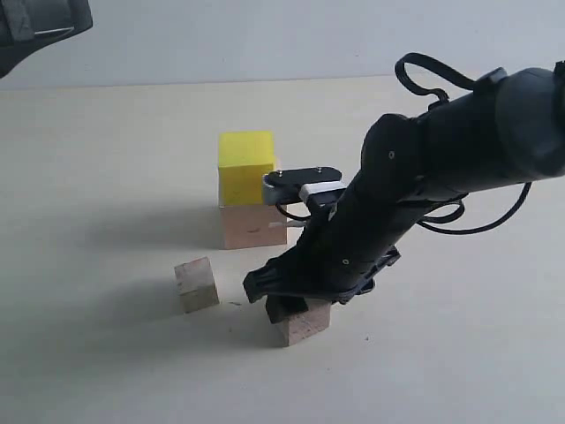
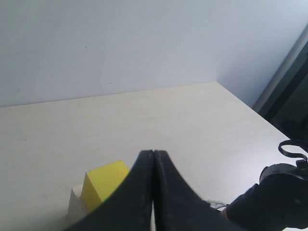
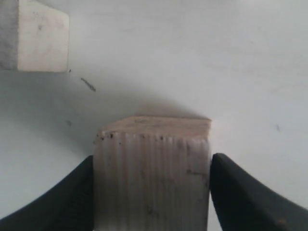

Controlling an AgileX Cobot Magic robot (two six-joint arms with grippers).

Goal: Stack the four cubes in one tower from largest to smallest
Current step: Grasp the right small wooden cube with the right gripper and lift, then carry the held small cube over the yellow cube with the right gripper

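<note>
Right gripper (image 3: 151,158) straddles a greyish cube (image 3: 153,192) on the surface (image 1: 106,177), jaws at its sides, grip indeterminate; left gripper (image 2: 154,153) closed, empty.

The right gripper (image 1: 284,309) straddles a wood cube (image 1: 306,325), near the yellow cube (image 1: 246,168).

Surface (image 1: 106,159): pale beige, matte, bearing one short dark streak (image 3: 88,84) and a few faint specks (image 3: 277,127). Wall (image 1: 265,35): plain grey-white, meeting the far edge. Dark upright strip (image 2: 288,82) stands beyond one corner.
</note>
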